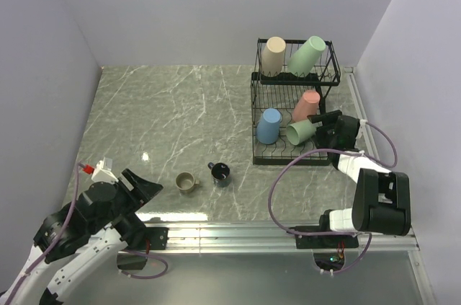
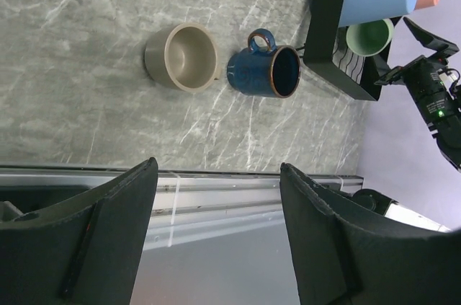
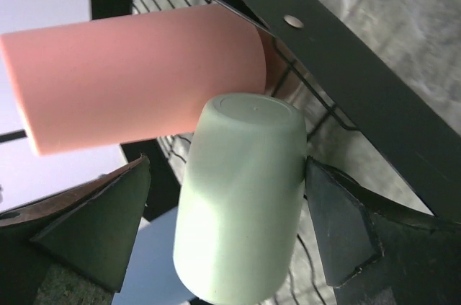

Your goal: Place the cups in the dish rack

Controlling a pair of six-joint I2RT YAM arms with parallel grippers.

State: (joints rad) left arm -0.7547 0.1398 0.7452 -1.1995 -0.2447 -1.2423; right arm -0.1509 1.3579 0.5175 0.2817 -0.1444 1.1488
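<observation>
Flanked by the spread, unclamped right gripper [image 3: 227, 168], the pale green tumbler [image 3: 241, 211] could be tipped out of the dish rack [image 3: 346, 67] if it is snagged on withdrawal.

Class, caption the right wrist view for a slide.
Open right gripper straddling pale green cup beside pink cup in rack.

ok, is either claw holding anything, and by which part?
Nothing is held. The right claw straddles the body of the pale green cup in the dish rack, jaws open, with a gap on one side. The left claw is open and empty.
</observation>
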